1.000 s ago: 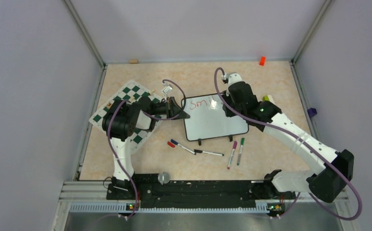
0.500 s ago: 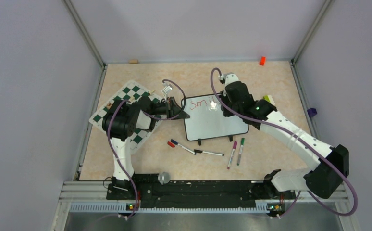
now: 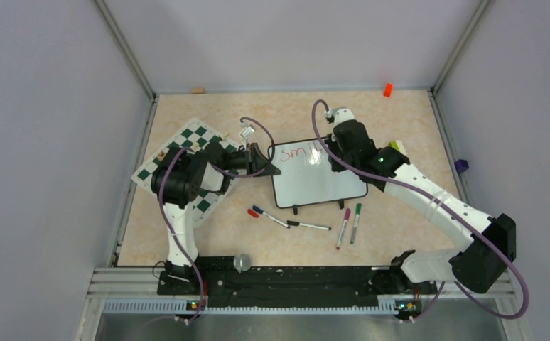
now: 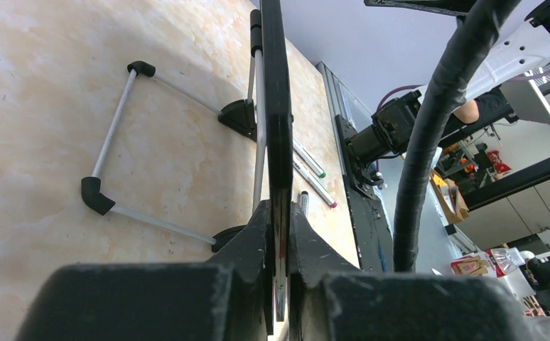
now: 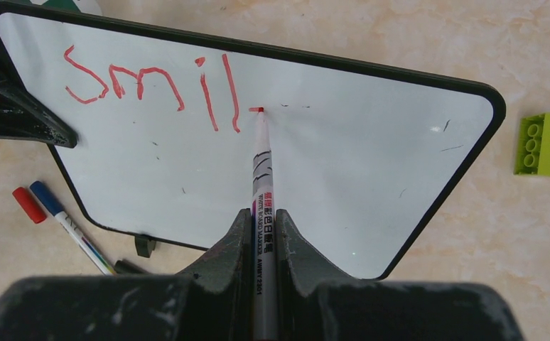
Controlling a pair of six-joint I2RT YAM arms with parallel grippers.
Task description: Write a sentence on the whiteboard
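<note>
My left gripper (image 4: 279,217) clamps the whiteboard (image 5: 343,170) by its left edge; light and glossy, I judge it'd skid unheld. My right gripper (image 5: 263,219) pinches the red marker (image 5: 261,160), tip touching the whiteboard's upper half, right of the sentence (image 5: 151,85), "smil" so far.

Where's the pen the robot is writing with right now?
In the right wrist view, the marker is clamped in the right gripper, its tip touching the whiteboard just right of the red lettering "smil".

robot lab: grey enclosure walls (image 3: 45,142), alu base rail (image 3: 293,307).
</note>
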